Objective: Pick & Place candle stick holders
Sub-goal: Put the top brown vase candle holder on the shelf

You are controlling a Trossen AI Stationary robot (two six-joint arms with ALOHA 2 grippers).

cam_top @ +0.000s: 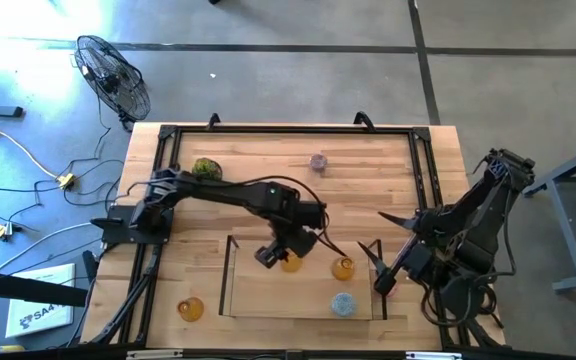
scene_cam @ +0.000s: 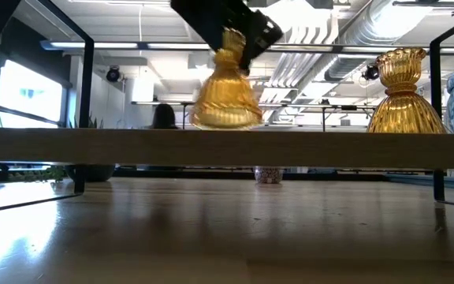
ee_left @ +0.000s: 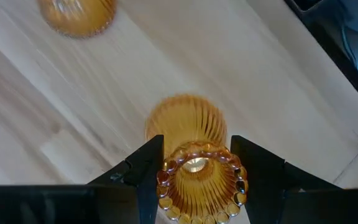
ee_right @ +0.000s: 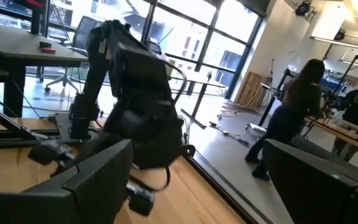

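Left pincer [cam_top: 279, 256]: we see it pinching the neck of an amber holder [cam_top: 290, 262], fingers [ee_left: 145, 174] on either side of the beaded rim, at lower centre of the high view.
Left arm: reaches from frame left across the surface [cam_top: 248, 150] over the tray [cam_top: 230, 290].
Other holders: amber [cam_top: 343, 268] and blue [cam_top: 343, 303] in the tray; amber [cam_top: 190, 308] lower left; mauve [cam_top: 318, 161] upper centre.
Right pincer [cam_top: 384, 276]: spread wide, empty, at the tray's right edge.

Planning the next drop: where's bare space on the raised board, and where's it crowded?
Free: the board's left half, from its left edge to the amber holder in the left gripper. Crowded: right side, where a second amber holder and the blue holder sit, with the open right gripper beside them.
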